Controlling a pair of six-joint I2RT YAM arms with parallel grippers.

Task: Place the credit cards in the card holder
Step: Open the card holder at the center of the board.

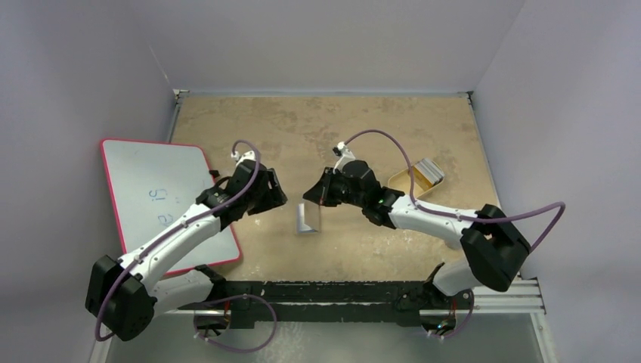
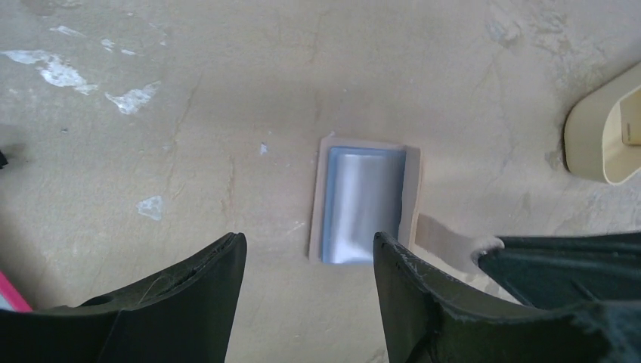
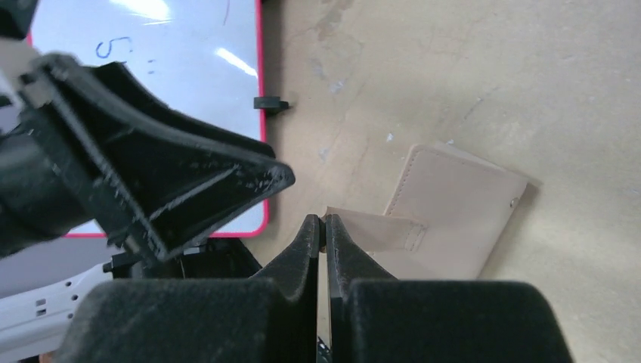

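Two tools crowd the holder (image 2: 363, 200), lying open mid-bench: right tool (image 3: 323, 223) pinches its flap, left tool (image 2: 310, 243) hangs spread above it. Cards (image 1: 425, 171) sit in a tray (image 1: 399, 180) near the right edge. So thin a pinch could slip, letting the flap drop shut.

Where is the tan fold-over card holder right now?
In the top view the tan fold-over card holder lies mid-table between the two grippers, the right gripper pinching its flap, the open left gripper just to its left.
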